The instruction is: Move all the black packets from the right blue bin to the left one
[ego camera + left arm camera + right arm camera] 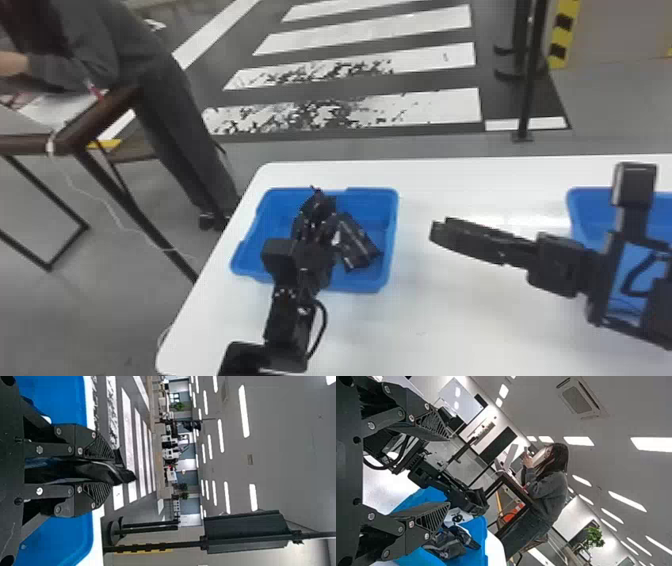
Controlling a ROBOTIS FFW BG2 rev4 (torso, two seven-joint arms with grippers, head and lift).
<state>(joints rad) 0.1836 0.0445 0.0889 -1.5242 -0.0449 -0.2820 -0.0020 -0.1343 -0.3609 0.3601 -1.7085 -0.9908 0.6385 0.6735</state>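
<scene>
Below you is the smooth, white table with a round corner [450,320], on a grey floor with big white stripes [395,35]. On it sit two blue plastic bins, well apart. Your left one [372,201] is the one you can see best. Your right one [590,212] is partly behind the right arm and runs off the edge of the head view.

Your left arm's black gripper [315,222] is over the left bin. Its two fingers are clamped on a shiny black packet [91,471], and the packet's end pokes out past the tips. Your right arm's black gripper [436,232] is above the table between the bins, pointing toward the left bin. Its fingers are wide apart, with nothing between them.

More black, shiny packets [357,245] lie in the left bin, near the left gripper. You can't count them for sure. A small white patch with dark marks [457,516] shows beside them.
</scene>
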